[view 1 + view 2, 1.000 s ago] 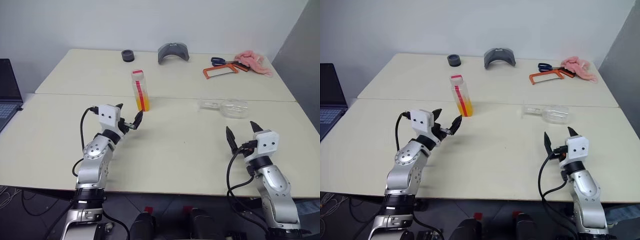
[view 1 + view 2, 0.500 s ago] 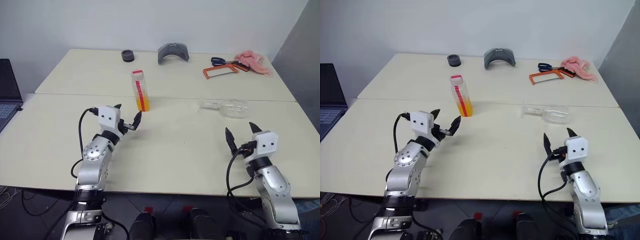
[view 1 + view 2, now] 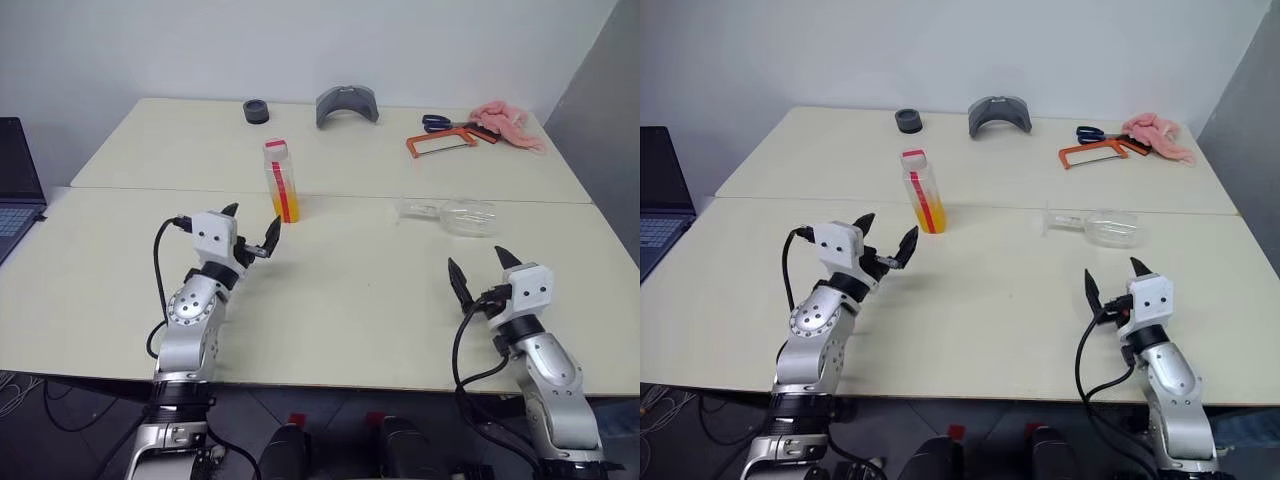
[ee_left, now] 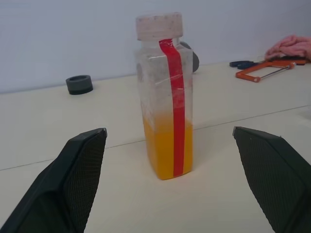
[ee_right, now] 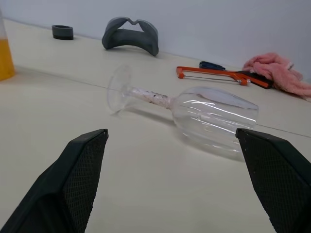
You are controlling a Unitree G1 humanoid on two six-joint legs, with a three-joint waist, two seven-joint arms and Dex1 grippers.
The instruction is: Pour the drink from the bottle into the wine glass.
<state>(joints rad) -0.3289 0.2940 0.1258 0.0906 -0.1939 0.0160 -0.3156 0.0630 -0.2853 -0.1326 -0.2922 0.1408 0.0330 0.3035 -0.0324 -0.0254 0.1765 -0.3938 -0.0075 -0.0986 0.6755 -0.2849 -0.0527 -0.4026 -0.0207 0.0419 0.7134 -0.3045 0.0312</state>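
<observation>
In the left eye view nothing is poured yet: the squarish clear plastic bottle [image 3: 281,181] stands capped at upper centre of the table [image 3: 350,290], the wine glass [image 3: 451,214] lies on its side at right, left gripper [image 3: 251,229] and right gripper [image 3: 481,269] both wide, empty. Left wrist view: orange drink [image 4: 167,152] fills the bottle's lower third beside a red strip; right wrist view: the glass's rounded bowl, thin stem and round foot lie centre frame, so righting, uncapping and pouring all remain.

Capped bottle [image 4: 164,92], red-striped, upright at table's eleven o'clock, orange drink [image 4: 165,150] filling its lower third; empty wine glass [image 5: 192,109] lying sideways at two o'clock.
</observation>
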